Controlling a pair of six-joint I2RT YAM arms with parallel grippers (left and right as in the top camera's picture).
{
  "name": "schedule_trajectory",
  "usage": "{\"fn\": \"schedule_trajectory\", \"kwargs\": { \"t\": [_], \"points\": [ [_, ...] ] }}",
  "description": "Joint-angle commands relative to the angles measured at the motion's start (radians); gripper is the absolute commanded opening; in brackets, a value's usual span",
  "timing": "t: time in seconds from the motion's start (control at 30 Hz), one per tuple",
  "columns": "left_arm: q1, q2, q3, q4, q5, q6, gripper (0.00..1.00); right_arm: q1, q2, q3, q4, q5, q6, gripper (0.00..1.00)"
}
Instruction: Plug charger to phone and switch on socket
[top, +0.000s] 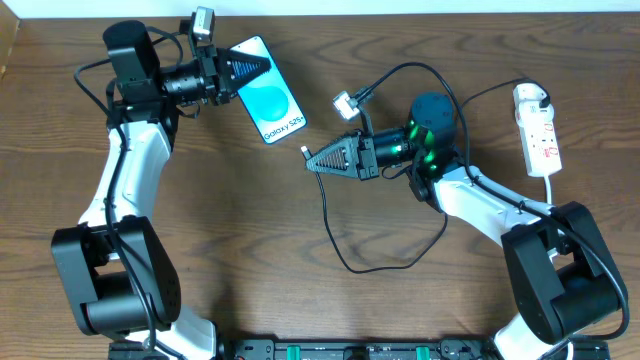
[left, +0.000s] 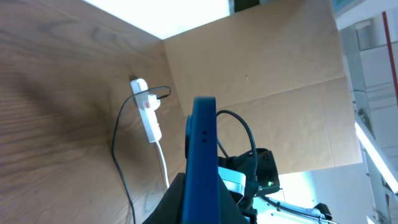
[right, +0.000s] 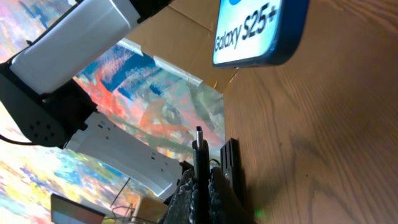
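The phone (top: 270, 103), blue-edged with a light-blue screen reading "Galaxy S25+", is held off the table at the back left. My left gripper (top: 243, 68) is shut on its far end; in the left wrist view the phone's blue edge (left: 202, 155) stands between the jaws. My right gripper (top: 318, 161) is shut on the charger's black connector tip (right: 199, 149), which points at the phone's near end (right: 261, 31) with a gap between them. The black cable (top: 345, 255) loops across the table to the white adapter (top: 528, 97) in the socket strip (top: 540, 135) at the right.
The socket strip with its white cord also shows in the left wrist view (left: 148, 112). A brown cardboard wall (left: 261, 93) stands along the table's right side. The cable loop lies on the wood in front of the right arm.
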Motion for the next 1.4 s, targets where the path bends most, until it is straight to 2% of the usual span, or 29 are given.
{"fn": "schedule_trajectory", "kwargs": {
  "t": [0.0, 0.13, 0.33, 0.7, 0.83, 1.37],
  "points": [
    [-0.002, -0.021, 0.014, 0.101, 0.037, -0.124, 0.07, -0.003, 0.003, 0.004, 0.027, 0.026, 0.027, 0.01],
    [-0.014, -0.021, 0.014, 0.199, 0.037, -0.183, 0.07, -0.002, 0.003, 0.004, 0.048, 0.026, 0.039, 0.01],
    [-0.077, -0.021, 0.014, 0.25, 0.037, -0.183, 0.07, -0.004, 0.003, 0.004, 0.112, 0.029, 0.053, 0.01],
    [-0.09, -0.021, 0.014, 0.253, 0.055, -0.184, 0.07, -0.043, 0.003, 0.004, 0.114, 0.03, 0.053, 0.01],
    [-0.09, -0.021, 0.014, 0.253, 0.054, -0.228, 0.07, -0.044, 0.003, 0.004, 0.114, 0.03, 0.052, 0.01],
    [-0.091, -0.021, 0.014, 0.253, -0.009, -0.191, 0.07, -0.036, 0.003, 0.004, 0.115, 0.026, 0.049, 0.01]
  ]
}}
